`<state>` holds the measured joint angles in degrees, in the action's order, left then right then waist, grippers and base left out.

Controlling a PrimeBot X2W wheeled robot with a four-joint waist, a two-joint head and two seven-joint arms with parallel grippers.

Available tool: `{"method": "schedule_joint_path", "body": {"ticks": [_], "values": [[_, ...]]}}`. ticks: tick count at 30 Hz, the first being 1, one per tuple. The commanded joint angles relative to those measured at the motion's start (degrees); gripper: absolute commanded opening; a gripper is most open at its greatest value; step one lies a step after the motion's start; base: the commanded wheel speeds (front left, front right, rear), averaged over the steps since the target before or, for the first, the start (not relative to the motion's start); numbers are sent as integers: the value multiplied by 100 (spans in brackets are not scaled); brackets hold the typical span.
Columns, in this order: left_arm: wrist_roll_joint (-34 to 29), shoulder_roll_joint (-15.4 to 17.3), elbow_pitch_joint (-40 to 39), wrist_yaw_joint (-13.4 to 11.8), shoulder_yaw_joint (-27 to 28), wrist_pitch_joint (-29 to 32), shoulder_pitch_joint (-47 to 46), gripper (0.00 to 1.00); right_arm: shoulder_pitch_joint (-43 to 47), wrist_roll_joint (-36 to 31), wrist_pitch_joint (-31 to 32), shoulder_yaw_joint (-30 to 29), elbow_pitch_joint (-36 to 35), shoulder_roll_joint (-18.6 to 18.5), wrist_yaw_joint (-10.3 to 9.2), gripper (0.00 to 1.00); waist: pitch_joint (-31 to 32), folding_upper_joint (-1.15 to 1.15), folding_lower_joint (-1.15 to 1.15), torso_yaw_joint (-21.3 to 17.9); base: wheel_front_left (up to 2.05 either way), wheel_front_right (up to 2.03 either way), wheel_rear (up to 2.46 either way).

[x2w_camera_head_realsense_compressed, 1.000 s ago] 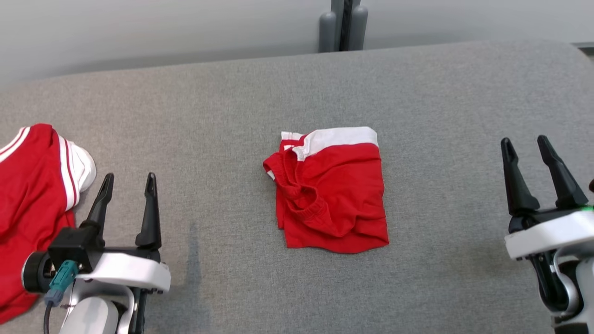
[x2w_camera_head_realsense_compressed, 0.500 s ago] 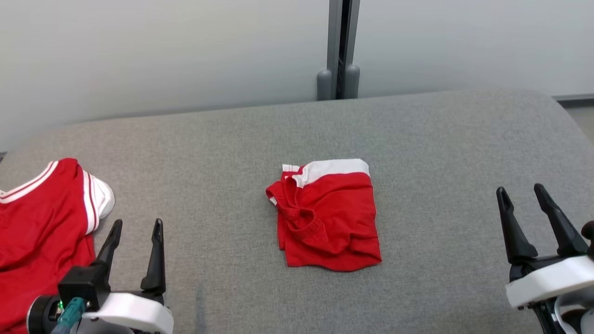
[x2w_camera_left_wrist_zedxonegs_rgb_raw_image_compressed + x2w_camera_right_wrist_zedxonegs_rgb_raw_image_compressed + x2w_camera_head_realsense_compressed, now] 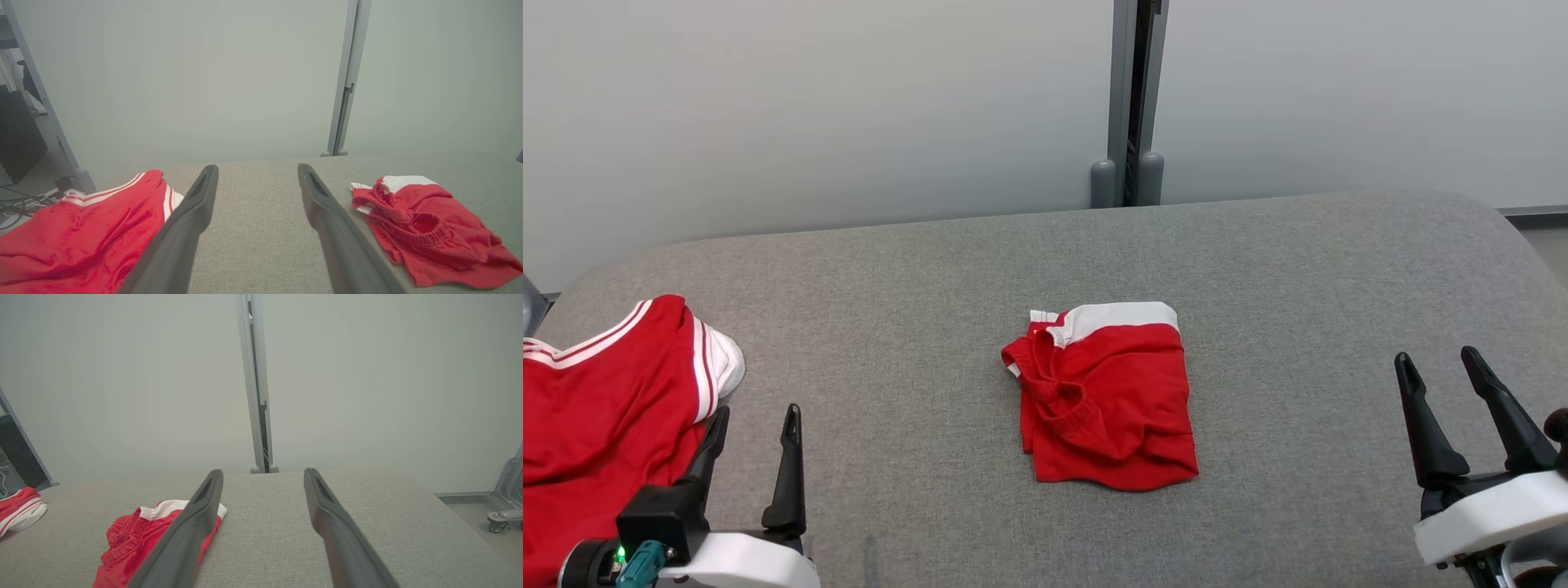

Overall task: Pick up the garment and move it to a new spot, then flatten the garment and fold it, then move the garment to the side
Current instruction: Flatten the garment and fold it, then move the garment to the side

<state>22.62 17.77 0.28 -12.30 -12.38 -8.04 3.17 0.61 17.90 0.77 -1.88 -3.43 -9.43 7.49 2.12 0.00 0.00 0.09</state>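
Left gripper [image 3: 756, 411] is released, its two dark fingers spread wide with nothing between them. It sits low left over the grey surface [image 3: 1298, 269]. Its outer finger is just beside the edge of a striped red cloth [image 3: 596, 392]; whether they touch is unclear. Right gripper [image 3: 1435, 357] is also released, with a similar wide spread and nothing held, at the lower right and well apart from any fabric. Neither gripper's tips can be confirmed as touching the surface.

The garment [image 3: 1107, 400] lies near the middle of the grey surface, between the two grippers and apart from both. It is red, folded into a rough rectangle, with a white band along the far edge, a bunched elastic hem on its left side and wrinkles along the near edge. In the left wrist view it lies right of the fingers, and in the right wrist view it lies left of them, partly behind the left finger.

The striped red cloth is spread loosely at the far left edge, with white stripes and a white cuff. A pale wall [image 3: 809, 106] with a grey vertical post [image 3: 1131, 98] stands behind the surface.
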Motion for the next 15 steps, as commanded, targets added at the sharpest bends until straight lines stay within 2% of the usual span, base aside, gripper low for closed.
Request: {"method": "schedule_joint_path", "body": {"ticks": [1,15], "values": [[6,40,-25,-37,18,15,18,100,69,-7,35,-29,-32,-4,1,100,-3,0,0,0,0,0,0],[49,6,-35,-126,-5,-2,-22,100,43,42,118,-43,33,32,1,100,7,0,0,4,0,0,0]]}}
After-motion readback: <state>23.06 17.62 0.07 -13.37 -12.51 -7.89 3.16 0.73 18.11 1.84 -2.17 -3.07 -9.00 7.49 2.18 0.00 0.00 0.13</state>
